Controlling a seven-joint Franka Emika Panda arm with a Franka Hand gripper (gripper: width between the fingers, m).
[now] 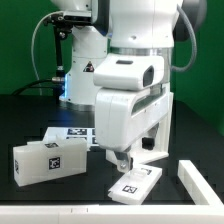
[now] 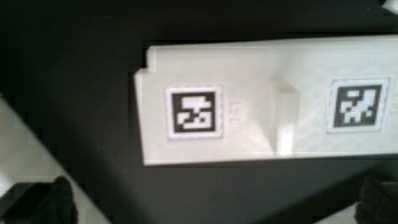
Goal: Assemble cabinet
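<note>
Fingers [image 2: 36, 202] of the gripper [image 2: 210, 205] stood wide apart with nothing between them, above a small white tagged piece [image 1: 135, 183] on the black table [image 1: 85, 197]. The cabinet [image 1: 48, 160] lay on that table toward the exterior view's left, apart from the gripper, a tag facing the camera.

The white arm [image 1: 140, 35] hangs down from above in the exterior view, its bulky wrist section upright and the gripper [image 1: 122, 160] pointing straight down, low in the scene. In the wrist view the two dark fingertips [image 2: 36, 203] show at opposite corners, so the jaws stand wide apart
</note>
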